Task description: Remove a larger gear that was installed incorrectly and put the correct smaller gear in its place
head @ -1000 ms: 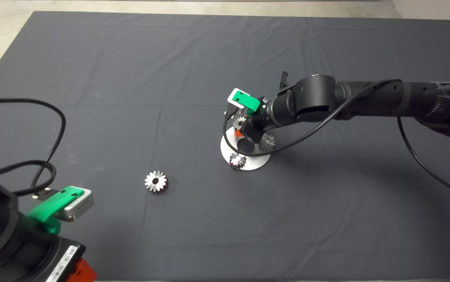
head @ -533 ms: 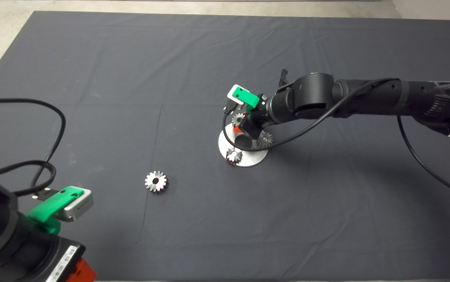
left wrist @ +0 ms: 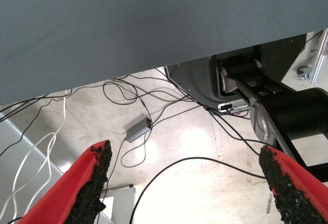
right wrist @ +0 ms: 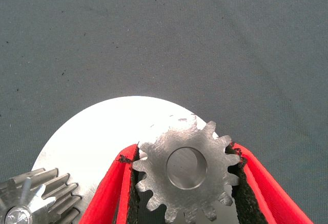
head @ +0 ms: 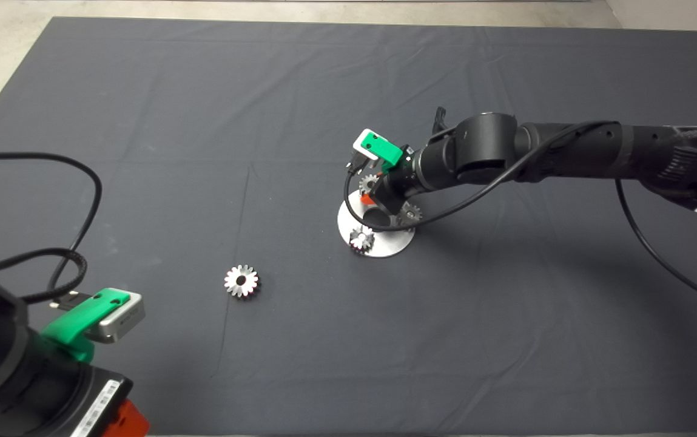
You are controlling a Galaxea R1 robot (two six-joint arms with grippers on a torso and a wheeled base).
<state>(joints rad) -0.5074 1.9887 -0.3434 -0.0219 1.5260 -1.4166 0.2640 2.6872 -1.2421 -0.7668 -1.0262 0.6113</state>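
Observation:
The larger gear [head: 241, 281], bright silver with long pointed teeth, lies flat on the mat, left of the round silver base plate [head: 384, 247]. My right gripper [head: 370, 192] reaches over the far part of the plate. In the right wrist view the gripper [right wrist: 184, 155] is shut on the smaller gear [right wrist: 187, 175], held flat just over the plate [right wrist: 102, 131]. That gear also shows in the head view [head: 369, 182]. Two other small gears [head: 361, 238] [head: 409, 213] sit on the plate. My left gripper [head: 127, 419] is parked at the lower left, open [left wrist: 187, 155].
A black cable [head: 481, 200] hangs from the right arm and loops over the plate. The left arm's cable [head: 81, 200] lies on the mat at the left. The left wrist view shows the floor with wires beyond the mat edge.
The right gripper, with the small gear in it, has shifted slightly toward the far left. The base plate and its gears have slid the same way. The larger gear and left arm have not moved.

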